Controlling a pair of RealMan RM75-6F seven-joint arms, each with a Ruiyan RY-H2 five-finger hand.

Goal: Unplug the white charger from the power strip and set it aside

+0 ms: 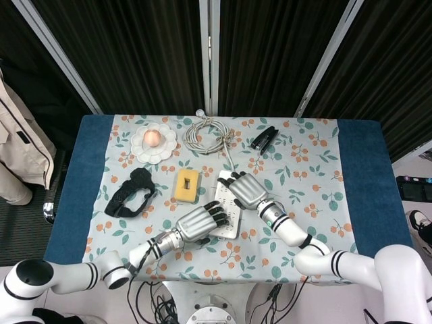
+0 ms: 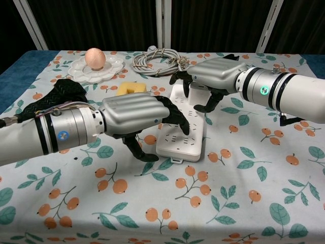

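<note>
The white power strip (image 1: 233, 223) (image 2: 183, 145) lies along the middle of the floral table. My left hand (image 1: 198, 223) (image 2: 133, 115) rests on its near end, dark fingertips (image 2: 179, 123) pressing down on the strip's top. My right hand (image 1: 246, 190) (image 2: 216, 73) covers the far end. Its fingers are curled around the white charger (image 2: 197, 90), which still sits upright in its socket. Only a sliver of the charger shows between finger and thumb in the chest view. The head view hides it under the hand.
A coiled grey cable (image 1: 208, 133) (image 2: 157, 62) lies behind the strip, with a black stapler (image 1: 264, 138) to its right. A yellow sponge (image 1: 187, 185), a black cloth (image 1: 131, 192) and a white plate (image 1: 138, 147) holding a peach-coloured ball sit on the left.
</note>
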